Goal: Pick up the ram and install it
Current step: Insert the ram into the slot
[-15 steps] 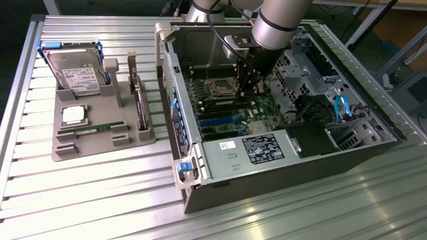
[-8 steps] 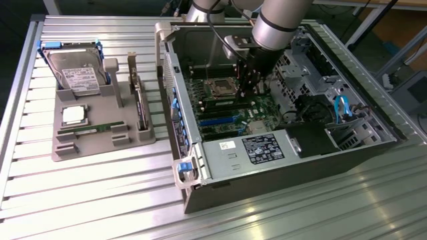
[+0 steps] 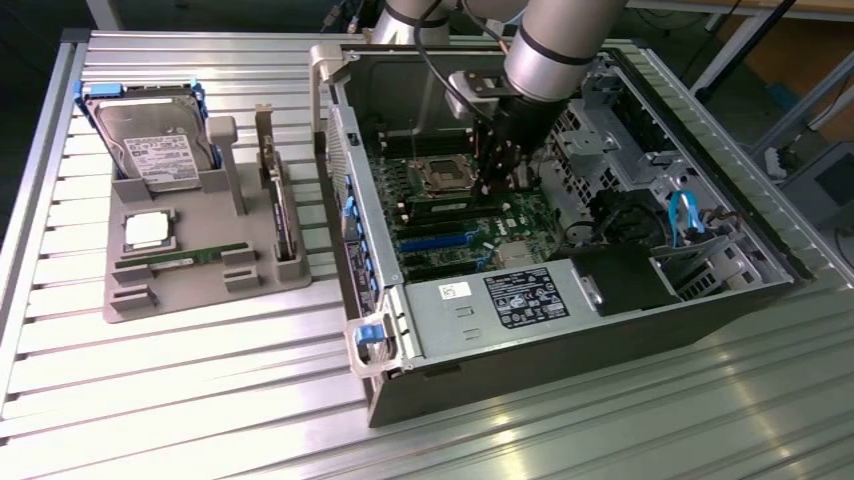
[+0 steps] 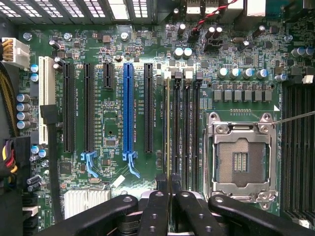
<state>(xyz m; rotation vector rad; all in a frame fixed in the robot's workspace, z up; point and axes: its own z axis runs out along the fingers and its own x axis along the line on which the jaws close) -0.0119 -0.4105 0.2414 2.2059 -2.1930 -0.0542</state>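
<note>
**Holding the memory stick over the motherboard**

Reaching down into the open black and silver computer case (image 3: 416, 335), the arm carries its black end effector (image 3: 505, 178) just above the green motherboard (image 3: 514, 232). In the wrist view, the end effector (image 4: 170, 183) has its fingers (image 4: 158, 194) drawn narrowly together on the ram (image 4: 169, 128), a long, thin green circuit-board stick seen edge-on. The stick runs parallel to the black memory slots (image 4: 185, 128) and lies just beside them, between those slots and the blue expansion slot (image 4: 128, 108). Whether it is seated in a slot cannot be told. The square metal-framed processor socket (image 4: 240, 160) lies on the far side of the memory slots. On the ribbed metal worktop (image 3: 200, 400), towards the exterior view's left, a grey moulded tray (image 3: 200, 292) holds a silver hard drive (image 3: 154, 140) and a square silver processor chip (image 3: 147, 230).
</note>
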